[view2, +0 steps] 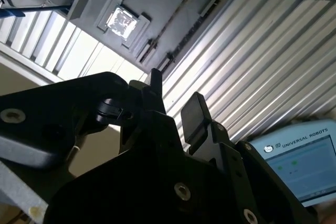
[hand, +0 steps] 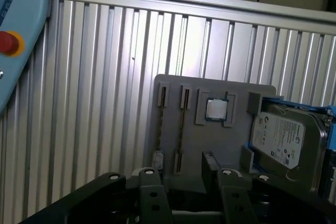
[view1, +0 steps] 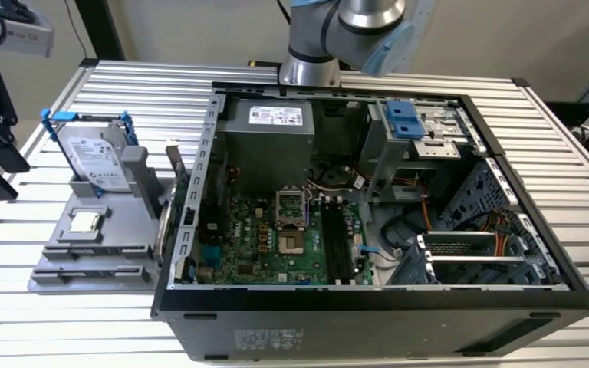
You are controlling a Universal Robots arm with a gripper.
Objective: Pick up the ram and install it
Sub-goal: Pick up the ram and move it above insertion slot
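I see the open black metal computer case (view1: pixel 376 326) mid-table on the ribbed aluminium table (view1: pixel 581 153). By the table's edge at the exterior view's left sits a grey plastic tray (view1: pixel 70 253). It carries an upright silver hard drive (view1: pixel 98 157) at its far end, a square silver-topped processor chip (view1: pixel 86 221) mid-tray, and the thin flat ram stick (hand: pixel 181 129) on edge beside the chip.

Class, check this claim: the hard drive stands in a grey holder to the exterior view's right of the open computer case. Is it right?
Not quite. The hard drive does stand in the grey holder, but that holder sits to the exterior view's left of the open computer case, as that view shows.
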